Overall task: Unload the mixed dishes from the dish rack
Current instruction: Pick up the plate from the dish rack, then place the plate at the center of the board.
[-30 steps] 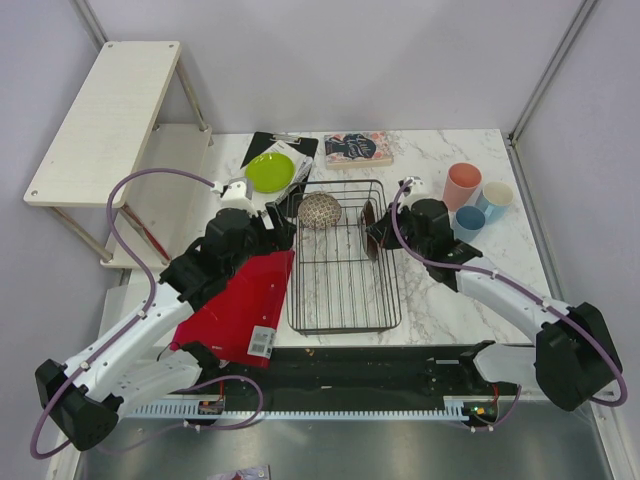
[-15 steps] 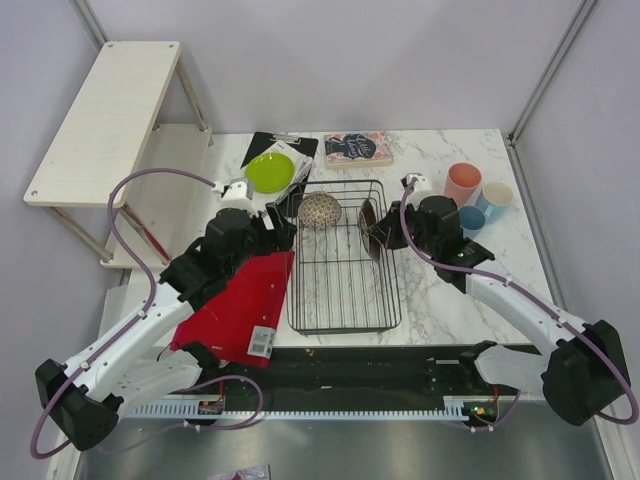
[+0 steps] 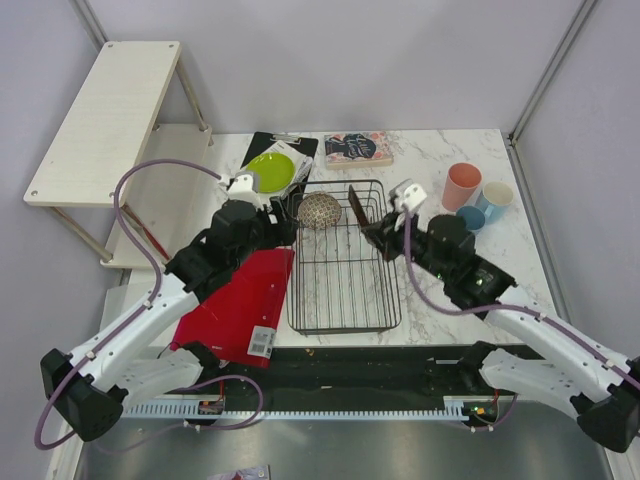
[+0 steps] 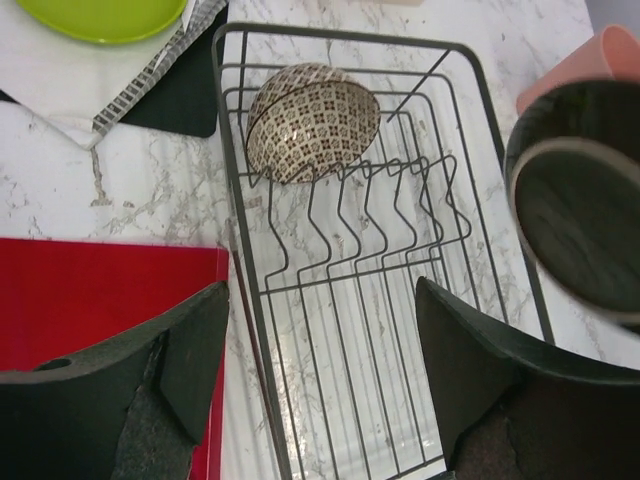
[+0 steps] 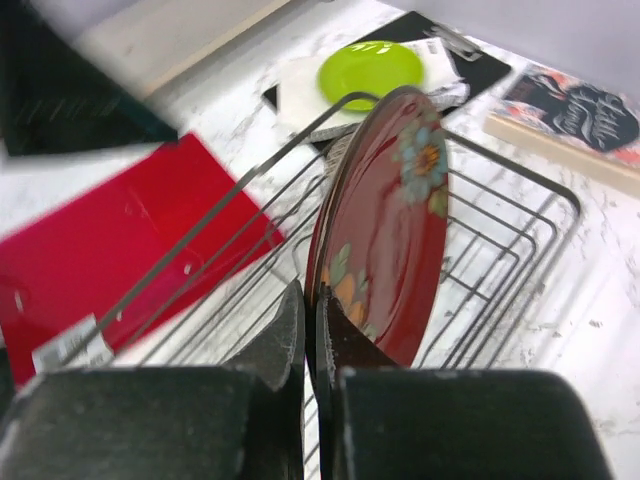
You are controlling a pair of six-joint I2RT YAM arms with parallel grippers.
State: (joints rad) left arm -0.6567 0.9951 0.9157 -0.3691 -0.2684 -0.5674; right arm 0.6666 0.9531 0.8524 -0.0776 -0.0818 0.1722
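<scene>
The black wire dish rack [image 3: 341, 300] lies mid-table. In its far left corner a speckled bowl [image 3: 319, 210] [image 4: 312, 122] leans on the wires. My right gripper [image 3: 374, 231] [image 5: 315, 318] is shut on the lower rim of the red floral plate [image 3: 355, 208] [image 5: 385, 225], which it holds upright on edge above the rack's far right part. The plate's dark back [image 4: 582, 232] shows in the left wrist view. Hovering over the rack's left rim, my left gripper [image 3: 281, 228] [image 4: 320, 365] is open and holds nothing. A lime green plate [image 3: 270, 170] sits at the back left.
A pink cup [image 3: 461, 185], light blue mug [image 3: 495, 200] and darker blue cup [image 3: 470, 218] stand right of the rack. A flat red board [image 3: 236, 303] lies left of it. A book [image 3: 357, 148] lies behind, and a white shelf [image 3: 105, 115] stands far left.
The right arm has raised the floral plate up and toward the back of the rack. The left gripper has edged slightly toward the back and its jaws have narrowed a little.
</scene>
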